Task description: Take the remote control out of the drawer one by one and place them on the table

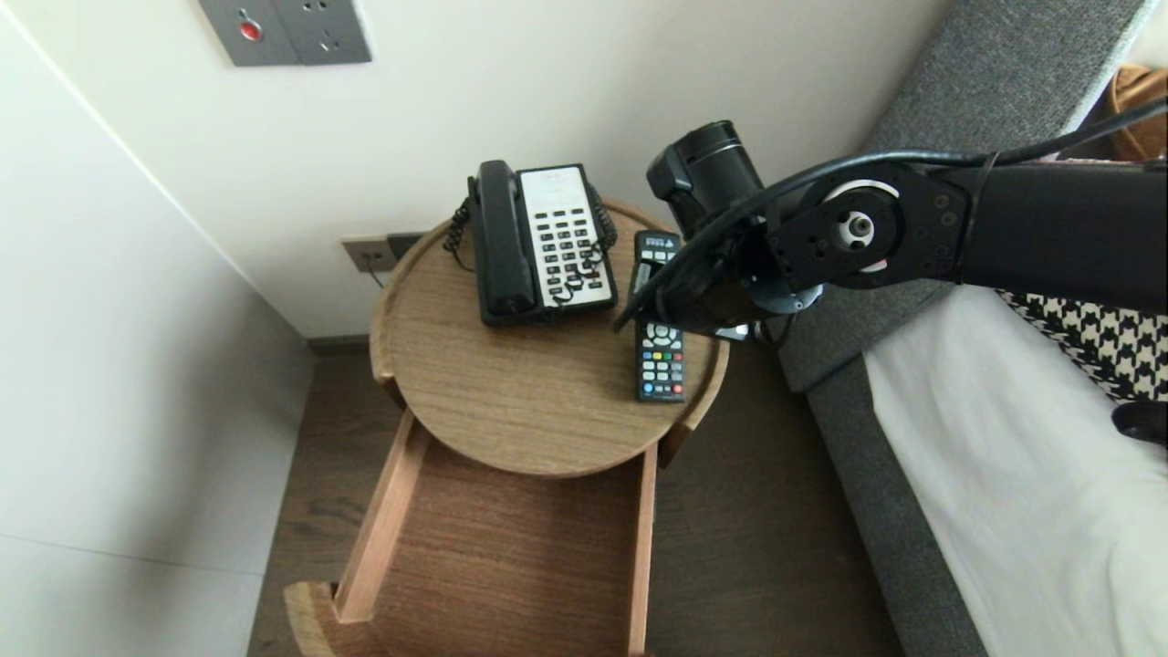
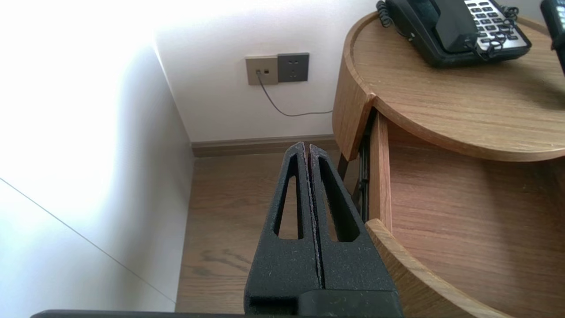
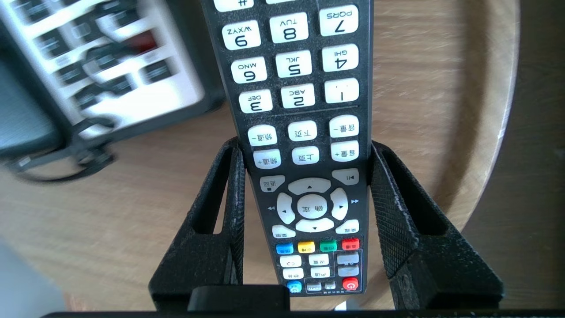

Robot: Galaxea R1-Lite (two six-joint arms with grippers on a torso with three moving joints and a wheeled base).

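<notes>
The right tool (image 3: 305,145) pinches the remote (image 3: 304,88) by its two long sides, one finger on each side, next to the round pad with the arrows. The remote is black and is over the right part of the round wooden table (image 1: 511,401), just beside the phone (image 1: 538,242). Its end with the red button points toward the robot. I cannot tell if it rests on the wood or is a little above it. Its white keys can be read, though they are upside down in the right wrist view: 2 ABC, 3 DEF, 4 GHI, 5 JKL, 6 MNO, 7 PQRS, 8 TUV, 9 WXYZ. Other keys have Chinese signs, some with a plus or a minus. Between the pad and the red button is a row of four small keys: blue, yellow, green and red. The phone is black with a white key panel and a curly cord, and its writing is too small to read. The drawer (image 1: 511,566) under the table is pulled open toward the robot. The left tool (image 2: 307,148) has its fingers pressed together and is held nearly level, well above the floor (image 2: 229,212), on the robot's side of the drawer. A bed (image 1: 1004,474) is to the right of the table.
</notes>
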